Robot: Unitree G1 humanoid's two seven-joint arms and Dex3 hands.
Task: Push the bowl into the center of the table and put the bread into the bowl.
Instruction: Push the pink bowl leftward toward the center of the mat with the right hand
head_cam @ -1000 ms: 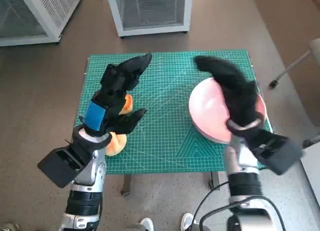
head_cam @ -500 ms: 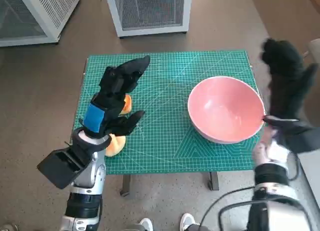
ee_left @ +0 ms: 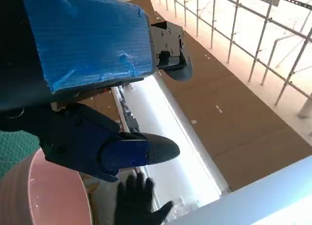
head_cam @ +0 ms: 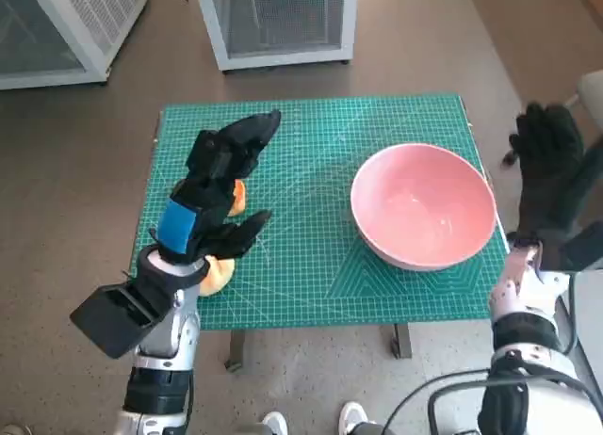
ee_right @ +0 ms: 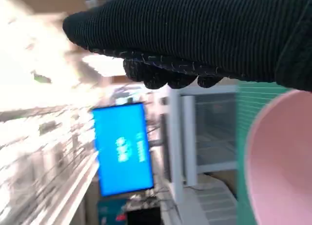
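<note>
The pink bowl (head_cam: 424,217) stands upright on the right half of the green mat (head_cam: 311,153), short of the centre, with nothing in it. The bread (head_cam: 219,265) lies near the mat's left edge, partly hidden beneath the left hand (head_cam: 212,185), which hangs above it with fingers spread, holding nothing. The right hand (head_cam: 549,176) is raised just beyond the table's right edge, beside the bowl and apart from it, fingers spread and holding nothing.

A smooth brown floor (head_cam: 75,143) surrounds the table (head_cam: 311,124), covered by a green gridded cutting mat. Two white mesh-sided cabinets (head_cam: 278,21) stand beyond it. A blue screen (ee_right: 122,154) glows across the room.
</note>
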